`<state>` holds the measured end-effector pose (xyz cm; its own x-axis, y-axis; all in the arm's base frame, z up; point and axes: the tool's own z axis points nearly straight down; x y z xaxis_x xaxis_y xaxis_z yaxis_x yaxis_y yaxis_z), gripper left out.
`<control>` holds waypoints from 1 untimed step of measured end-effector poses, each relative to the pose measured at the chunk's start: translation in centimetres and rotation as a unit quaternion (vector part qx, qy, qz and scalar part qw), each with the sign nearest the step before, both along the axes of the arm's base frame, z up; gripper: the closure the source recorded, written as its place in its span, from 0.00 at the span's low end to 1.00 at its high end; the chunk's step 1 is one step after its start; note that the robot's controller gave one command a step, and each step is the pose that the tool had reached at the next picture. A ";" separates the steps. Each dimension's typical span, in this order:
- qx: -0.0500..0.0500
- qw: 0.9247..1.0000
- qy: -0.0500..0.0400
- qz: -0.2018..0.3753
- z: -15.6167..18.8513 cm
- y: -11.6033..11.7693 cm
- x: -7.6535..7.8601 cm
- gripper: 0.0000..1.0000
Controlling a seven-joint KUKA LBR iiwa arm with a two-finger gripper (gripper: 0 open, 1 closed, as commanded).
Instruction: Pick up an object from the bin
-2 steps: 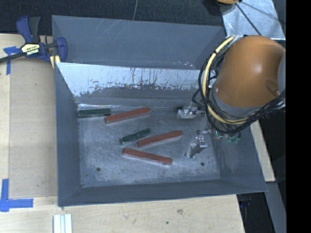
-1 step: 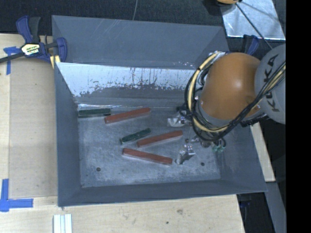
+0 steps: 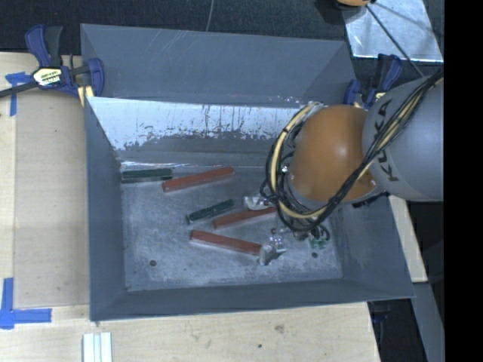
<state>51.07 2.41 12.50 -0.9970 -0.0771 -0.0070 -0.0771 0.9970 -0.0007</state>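
Gripper [image 3: 270,253] sat low over the bin floor, at the right end of the nearest red-brown stick [image 3: 225,242].
I could not tell whether it was wide or narrow. Just beyond lay a second red-brown stick [image 3: 243,218] and a dark green stick [image 3: 210,211], in my grey bin [image 3: 106,240].

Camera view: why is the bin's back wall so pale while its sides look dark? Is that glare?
In the camera view, likely yes: the bin's back wall throws light back as a pale band, streaked dark at its foot; the left wall lies in shade; the floor round the reddish-brown stick by the gripper is evenly lit, with no hard shadows.
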 end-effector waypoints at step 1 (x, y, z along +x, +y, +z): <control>0.000 0.995 -0.001 0.099 -4.5 1.6 2.5 1.00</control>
